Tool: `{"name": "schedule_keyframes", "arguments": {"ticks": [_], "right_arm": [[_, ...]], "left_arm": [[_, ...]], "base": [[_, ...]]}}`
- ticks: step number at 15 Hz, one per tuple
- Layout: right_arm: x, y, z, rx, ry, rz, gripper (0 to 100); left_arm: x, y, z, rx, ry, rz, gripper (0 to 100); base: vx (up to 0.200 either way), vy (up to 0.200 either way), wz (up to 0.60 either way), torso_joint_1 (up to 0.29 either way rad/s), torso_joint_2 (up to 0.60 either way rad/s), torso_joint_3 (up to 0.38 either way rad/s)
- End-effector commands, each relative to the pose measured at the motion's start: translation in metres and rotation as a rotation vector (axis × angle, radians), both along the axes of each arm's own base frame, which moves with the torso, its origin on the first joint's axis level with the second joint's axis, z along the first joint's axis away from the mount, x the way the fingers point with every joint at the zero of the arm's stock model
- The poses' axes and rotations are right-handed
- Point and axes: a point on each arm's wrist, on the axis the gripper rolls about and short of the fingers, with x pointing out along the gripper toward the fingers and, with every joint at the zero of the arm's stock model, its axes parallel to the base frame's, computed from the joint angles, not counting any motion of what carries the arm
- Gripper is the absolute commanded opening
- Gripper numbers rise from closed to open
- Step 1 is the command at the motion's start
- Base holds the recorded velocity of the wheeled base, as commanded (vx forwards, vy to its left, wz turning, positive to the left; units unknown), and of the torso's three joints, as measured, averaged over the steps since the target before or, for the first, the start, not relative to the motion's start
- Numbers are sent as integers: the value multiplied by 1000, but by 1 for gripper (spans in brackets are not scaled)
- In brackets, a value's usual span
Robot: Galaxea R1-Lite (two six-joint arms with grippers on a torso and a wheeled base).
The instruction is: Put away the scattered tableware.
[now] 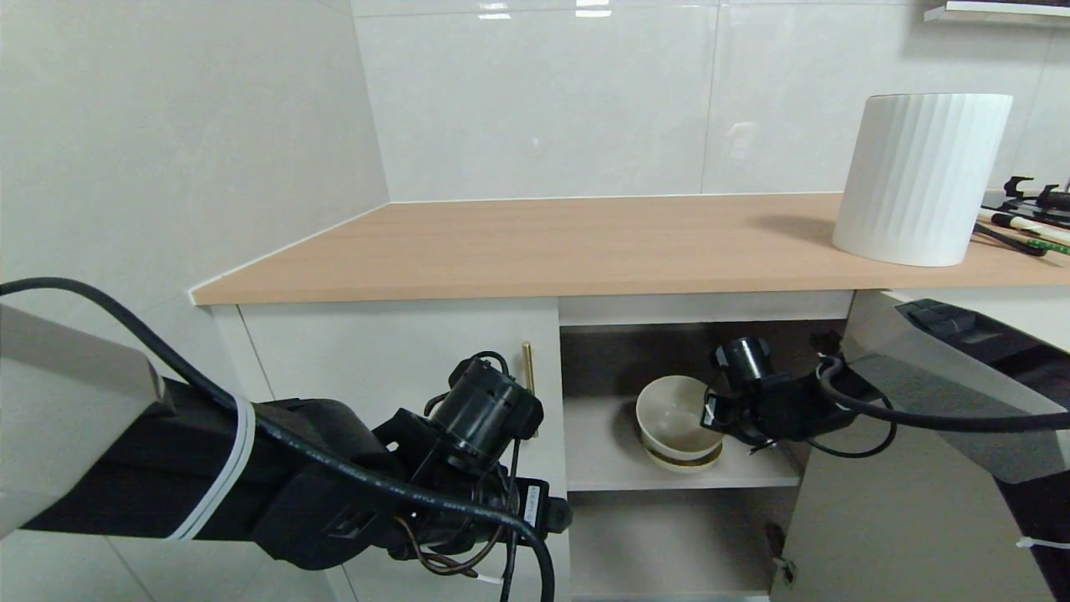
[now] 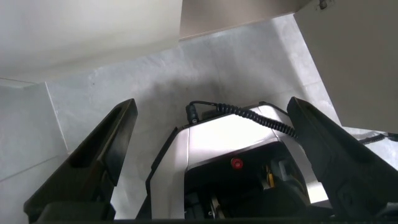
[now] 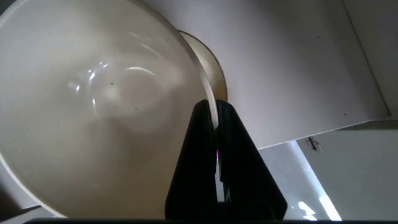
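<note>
Cream crockery, pale wood, white surfaces and black grippers.
The bowl (image 1: pixel 673 414) is glossy cream, and the dish (image 1: pixel 687 461) beneath it is cream with a darker rim line. The countertop (image 1: pixel 543 242) is light wood grain. The canister (image 1: pixel 919 180) is white with vertical ribbing. The cabinet door (image 1: pixel 393 359) is white and its handle (image 1: pixel 527 368) is brass. The left gripper (image 2: pixel 211 118) and right gripper (image 3: pixel 216 124) are black.

Bowl (image 1: pixel 673 414): one
Dish (image 1: pixel 690 461) beneath it: one
Ribbed white canister (image 1: pixel 919 176): one
Hands: two, left hand (image 2: pixel 211 106) and right hand (image 3: pixel 211 115)
Utensils (image 1: pixel 1024 230) on the surface (image 1: pixel 543 242): several, count unclear
</note>
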Motion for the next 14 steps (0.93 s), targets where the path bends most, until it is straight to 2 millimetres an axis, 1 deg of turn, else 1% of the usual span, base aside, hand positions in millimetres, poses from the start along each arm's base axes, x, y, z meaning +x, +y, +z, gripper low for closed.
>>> {"name": "schedule_keyframes", "arguments": {"ticks": [1,8,9,12,14], "right_arm": [[1,0,-6,-3,10,-1,0],[3,-3,-8,-6,12,-6,0],[3,-3,-8,-11,18,-5,100],[2,-3,-7,-11,21,-4,100],[1,-3,-3,-8,15,-3,100]], "left_arm": [[0,0,0,0,0,0,100],[0,0,0,0,0,1,100],[0,0,0,0,0,1,100],[0,0,0,-1,-2,1,100],[1,0,1,-4,-3,3,100]], "base": [[0,0,0,0,0,0],[0,0,0,0,0,0],[0,0,0,0,0,0],[0,0,0,0,0,0],[0,0,0,0,0,0]]}}
